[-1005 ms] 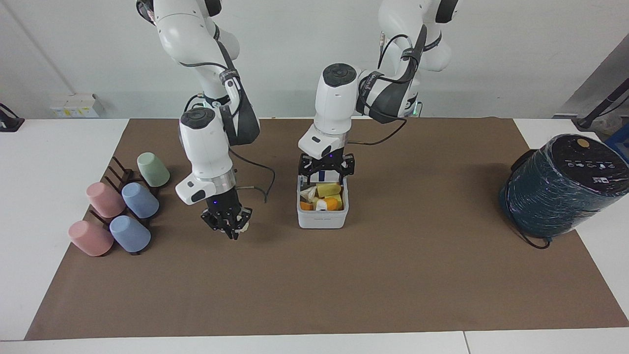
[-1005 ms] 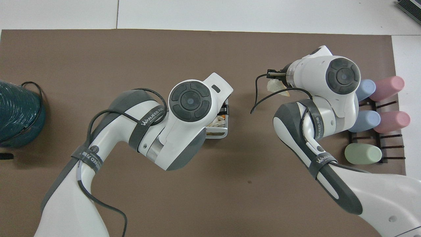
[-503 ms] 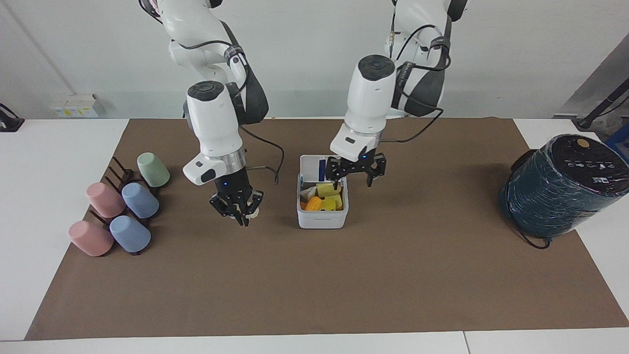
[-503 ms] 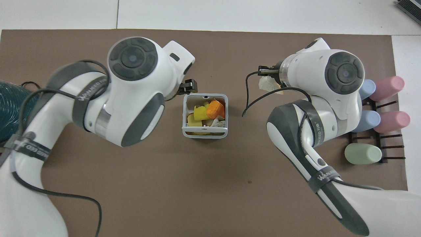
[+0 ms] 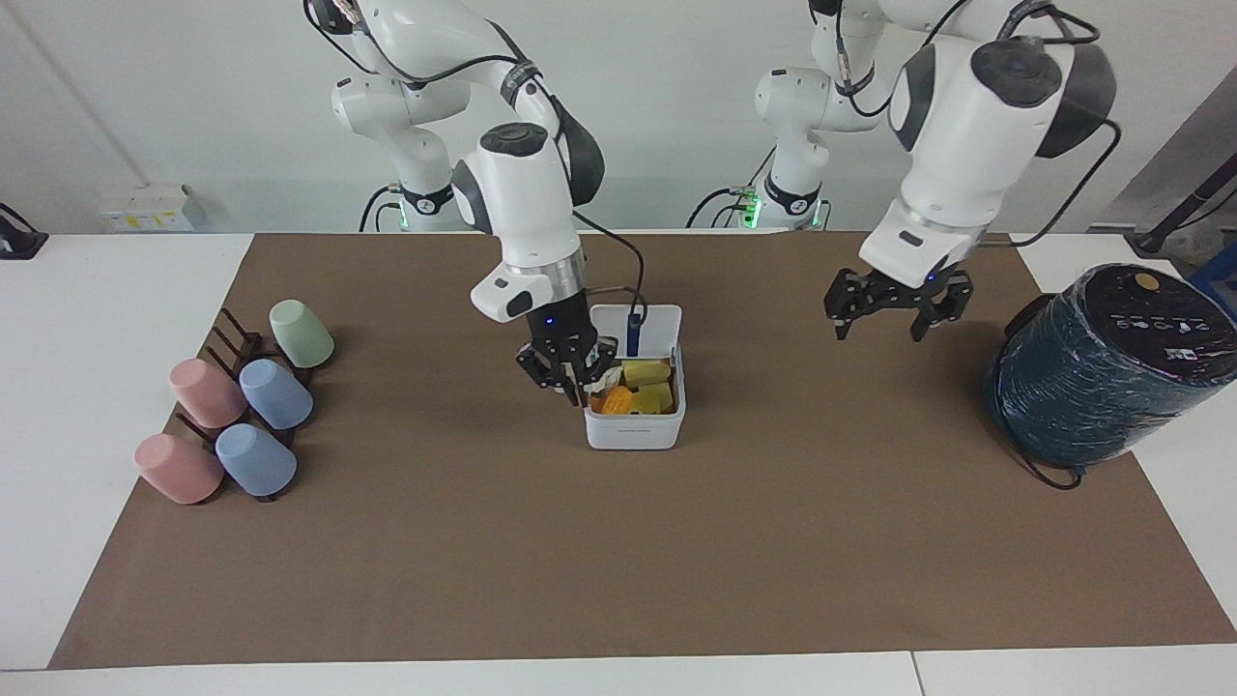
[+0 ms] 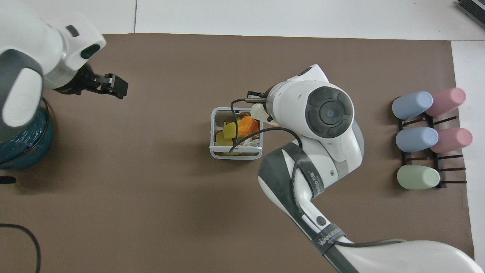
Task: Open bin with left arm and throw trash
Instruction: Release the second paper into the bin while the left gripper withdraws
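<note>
Bin (image 5: 634, 423) sits mid-mat, lid up, yellow and orange scraps (image 5: 633, 391) inside; you can count one bin, five cups (image 5: 232, 414) and one dark cylinder (image 5: 1102, 367). Your right gripper (image 5: 577, 377) is at the bin's rim, clamped on a pale scrap (image 6: 259, 112). Your left gripper (image 5: 897, 307) hangs spread and empty between bin and cylinder.

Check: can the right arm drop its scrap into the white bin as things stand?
Probably yes. The bin has its lid tipped up and its top uncovered; the right gripper, shut on a pale scrap, hangs over the bin's edge. The left gripper is open over bare mat, well clear.
</note>
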Robot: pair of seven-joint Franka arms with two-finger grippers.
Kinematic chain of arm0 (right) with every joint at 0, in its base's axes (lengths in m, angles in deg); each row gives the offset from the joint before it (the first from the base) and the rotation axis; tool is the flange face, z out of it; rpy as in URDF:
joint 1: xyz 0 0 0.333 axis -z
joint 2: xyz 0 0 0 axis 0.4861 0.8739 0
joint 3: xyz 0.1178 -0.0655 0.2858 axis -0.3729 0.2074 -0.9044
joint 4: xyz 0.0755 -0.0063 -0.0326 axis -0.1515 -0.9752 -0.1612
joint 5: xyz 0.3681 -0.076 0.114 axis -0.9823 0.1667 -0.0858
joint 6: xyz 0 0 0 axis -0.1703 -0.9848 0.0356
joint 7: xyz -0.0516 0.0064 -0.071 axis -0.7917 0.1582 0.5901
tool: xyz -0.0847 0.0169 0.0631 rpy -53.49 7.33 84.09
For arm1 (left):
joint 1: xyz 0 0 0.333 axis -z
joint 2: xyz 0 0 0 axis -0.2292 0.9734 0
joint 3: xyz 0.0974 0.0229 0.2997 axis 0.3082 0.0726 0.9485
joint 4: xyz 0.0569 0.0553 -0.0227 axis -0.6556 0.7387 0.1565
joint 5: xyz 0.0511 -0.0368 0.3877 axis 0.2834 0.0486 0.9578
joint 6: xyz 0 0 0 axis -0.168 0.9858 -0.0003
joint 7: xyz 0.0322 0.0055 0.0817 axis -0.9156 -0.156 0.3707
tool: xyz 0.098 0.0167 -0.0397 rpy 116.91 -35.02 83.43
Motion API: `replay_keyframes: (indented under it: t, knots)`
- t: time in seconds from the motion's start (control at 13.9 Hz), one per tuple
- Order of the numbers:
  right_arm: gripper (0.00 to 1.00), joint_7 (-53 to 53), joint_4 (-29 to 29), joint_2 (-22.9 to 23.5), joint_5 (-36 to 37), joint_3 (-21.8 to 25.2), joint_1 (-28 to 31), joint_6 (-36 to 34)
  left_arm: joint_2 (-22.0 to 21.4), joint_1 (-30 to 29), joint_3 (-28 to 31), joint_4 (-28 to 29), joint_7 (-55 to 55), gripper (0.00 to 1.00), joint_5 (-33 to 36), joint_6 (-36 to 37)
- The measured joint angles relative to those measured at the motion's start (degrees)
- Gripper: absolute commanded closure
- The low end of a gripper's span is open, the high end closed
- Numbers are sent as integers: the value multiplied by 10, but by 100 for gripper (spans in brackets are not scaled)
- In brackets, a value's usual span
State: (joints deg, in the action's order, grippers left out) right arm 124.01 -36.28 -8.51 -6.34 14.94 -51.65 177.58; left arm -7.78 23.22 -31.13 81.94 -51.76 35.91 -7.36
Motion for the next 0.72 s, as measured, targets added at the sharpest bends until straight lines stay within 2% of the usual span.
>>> replay_keyframes:
  t: [0.22,0.29,0.36,0.43,0.72]
  knots:
    - [100,42,0,14,9,0,-36,9,-29,-28,1,16,-44,0,0,18]
    - [77,45,0,18,12,0,-39,14,-31,-27,-1,23,-44,0,0,17]
    - [22,45,0,21,12,0,-39,15,-31,-27,-4,28,-44,0,0,14]
    - [18,45,0,22,12,1,-38,16,-31,-27,-6,35,-44,0,-1,5]
    - [14,56,0,22,12,3,-38,16,-42,-26,-8,81,-44,0,-1,-62]
